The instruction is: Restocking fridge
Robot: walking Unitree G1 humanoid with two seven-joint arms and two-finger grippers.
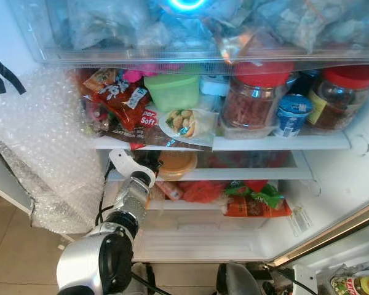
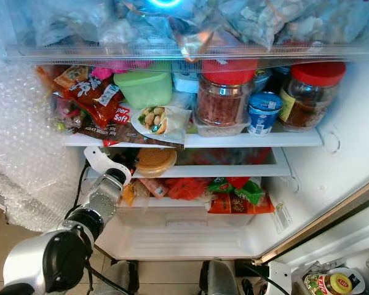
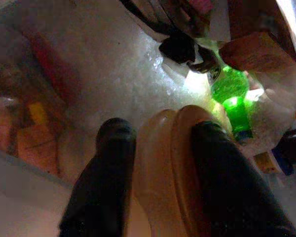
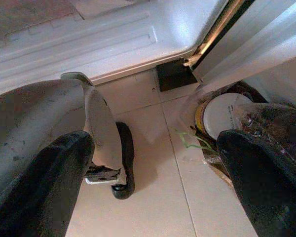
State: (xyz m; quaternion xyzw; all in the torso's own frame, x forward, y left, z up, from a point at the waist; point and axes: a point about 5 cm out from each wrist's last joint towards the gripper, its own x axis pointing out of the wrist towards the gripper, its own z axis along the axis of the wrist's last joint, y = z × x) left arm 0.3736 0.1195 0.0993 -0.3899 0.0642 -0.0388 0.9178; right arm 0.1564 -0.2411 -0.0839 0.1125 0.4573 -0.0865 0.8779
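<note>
Fridge [image 1: 332,184]: open, door swung to the right, with bubble wrap [image 1: 43,160] hanging at the fridge's left side.
Left end effector [image 3: 158,163]: reaching into the second shelf [image 1: 234,174] at its left end; two black fingers [image 3: 106,177] closed on the rim of a tan lidded tub [image 1: 176,163], one finger on each side of the lid edge in the left wrist view.
Tan lidded tub: sitting on the second shelf near the left wall, just under the front edge of the upper shelf [image 1: 277,142].
Right end effector [image 4: 153,182]: hanging low over the tiled floor [image 4: 158,197] in front of the fridge base, fingers spread wide apart, nothing between them.
Upper shelf: green container [image 1: 172,91] toward the left, red snack packets [image 1: 120,101] at the left end, wrapped sandwich [image 1: 186,123] on the front edge, red-lidded jar [image 1: 255,95] in the middle, small blue-lidded cup [image 1: 293,112] beside it, second red-lidded jar [image 1: 341,92] at the right end.
Third shelf: orange and green packets [image 1: 255,200] lying flat toward the front.
Top drawer [image 1: 203,31]: clear, packed with frosted bags.
Door shelf at the lower right: yellow-lidded jar [image 1: 360,286].
</note>
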